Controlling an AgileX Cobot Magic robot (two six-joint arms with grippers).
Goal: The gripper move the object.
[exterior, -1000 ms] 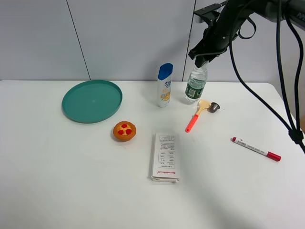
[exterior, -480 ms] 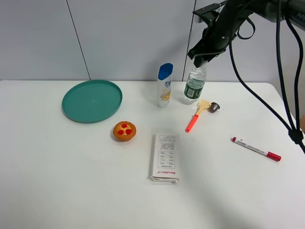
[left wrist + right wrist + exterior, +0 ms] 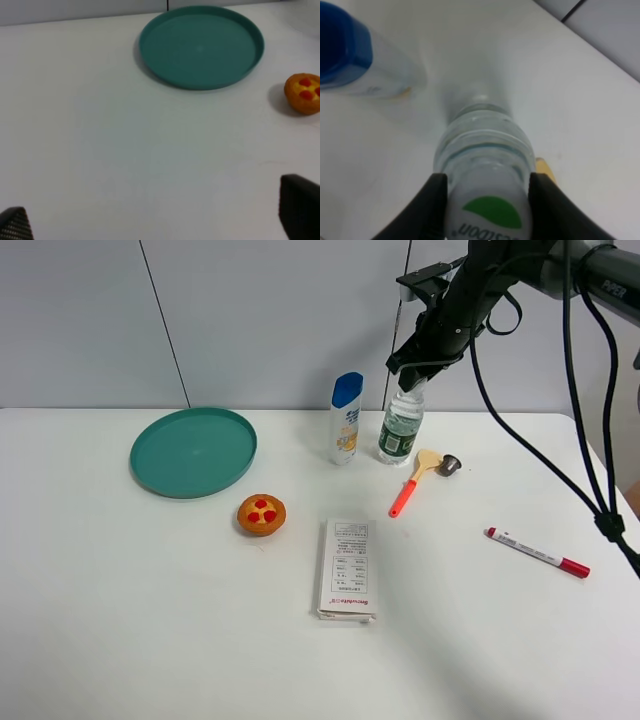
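The clear water bottle with a green label is at the back of the table, just right of the white shampoo bottle. My right gripper comes down from above and is shut on the bottle's top. The right wrist view shows its black fingers on both sides of the bottle, with the cap in plain view between them. I cannot tell whether the base touches the table. My left gripper is open and empty over bare table, out of the exterior view.
A teal plate lies at the back left, with an orange tart in front of it. A white box lies mid-table. An orange-handled spatula and a small metal cup lie right of the bottle. A red marker lies further right.
My right gripper has moved the water bottle a little to the left, closer to the shampoo bottle. Everything else stays put.
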